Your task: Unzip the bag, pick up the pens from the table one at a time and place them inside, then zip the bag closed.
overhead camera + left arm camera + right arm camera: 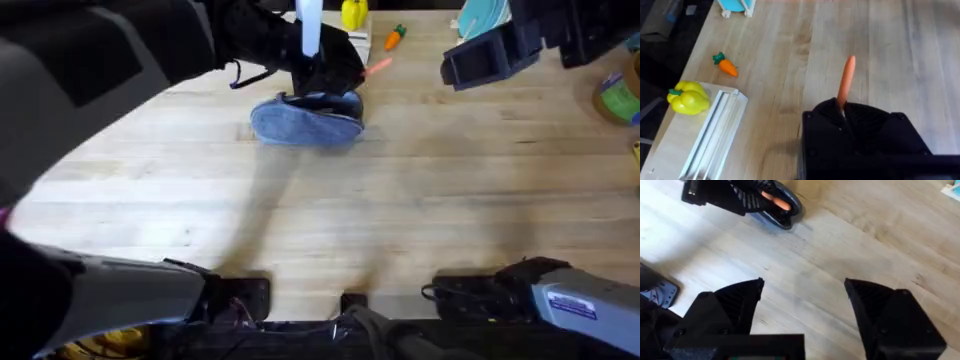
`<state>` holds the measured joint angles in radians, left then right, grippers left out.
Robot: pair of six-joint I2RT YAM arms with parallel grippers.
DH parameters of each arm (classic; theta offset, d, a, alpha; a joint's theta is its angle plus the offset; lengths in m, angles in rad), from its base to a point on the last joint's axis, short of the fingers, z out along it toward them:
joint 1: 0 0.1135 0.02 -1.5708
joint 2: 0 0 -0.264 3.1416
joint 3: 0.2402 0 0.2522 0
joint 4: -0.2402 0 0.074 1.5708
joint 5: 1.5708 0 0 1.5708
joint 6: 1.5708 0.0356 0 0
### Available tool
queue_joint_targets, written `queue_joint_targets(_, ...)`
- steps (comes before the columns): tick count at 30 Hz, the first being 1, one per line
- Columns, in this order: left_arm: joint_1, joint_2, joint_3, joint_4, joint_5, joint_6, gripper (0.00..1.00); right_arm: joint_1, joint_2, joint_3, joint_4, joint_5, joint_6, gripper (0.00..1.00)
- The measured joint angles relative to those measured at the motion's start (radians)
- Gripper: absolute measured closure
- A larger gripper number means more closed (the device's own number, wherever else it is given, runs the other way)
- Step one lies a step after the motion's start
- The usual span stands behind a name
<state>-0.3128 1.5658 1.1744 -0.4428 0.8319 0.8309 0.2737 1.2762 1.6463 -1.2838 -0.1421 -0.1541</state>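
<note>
1. My left end effector point(325, 78) grips the pen point(845, 82) right over the bag point(305, 122).
2. The bag lies on the bench point(400, 200), far side.
3. My right end effector point(805, 310) hovers open, well apart.

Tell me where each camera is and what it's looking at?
Overhead: fixed above the arm bases, looking down and forward over the table; both arms show, with the bag under the left gripper.
Left wrist: on the left arm, looking down past its own gripper, which holds the pen; a carrot toy lies beyond.
Right wrist: on the right arm, above bare table; its open gripper shows below.
Shared: right wrist and overhead both show the bag.
</note>
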Motion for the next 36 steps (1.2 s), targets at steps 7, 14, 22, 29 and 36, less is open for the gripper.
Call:
queue_joint_targets(7,-0.001,0.108,0.000,0.056,-0.028,0.011,0.959,0.006,0.000,-0.002,0.000,0.000,0.007,0.003)
queue_joint_targets(14,0.006,0.122,0.000,-0.098,-0.133,0.078,0.959,0.006,0.000,-0.002,0.043,0.001,0.013,0.004)
queue_joint_targets(22,0.006,0.122,0.000,-0.150,-0.312,0.113,0.959,0.006,0.000,-0.002,0.092,0.001,0.013,0.003)
queue_joint_targets(29,0.006,0.122,0.000,-0.154,-0.366,0.116,0.959,0.006,0.000,-0.002,0.094,0.001,0.021,0.003)
queue_joint_targets(36,0.006,0.122,0.000,-0.156,-0.389,0.127,0.355,0.006,0.000,-0.002,0.095,0.001,0.024,0.003)
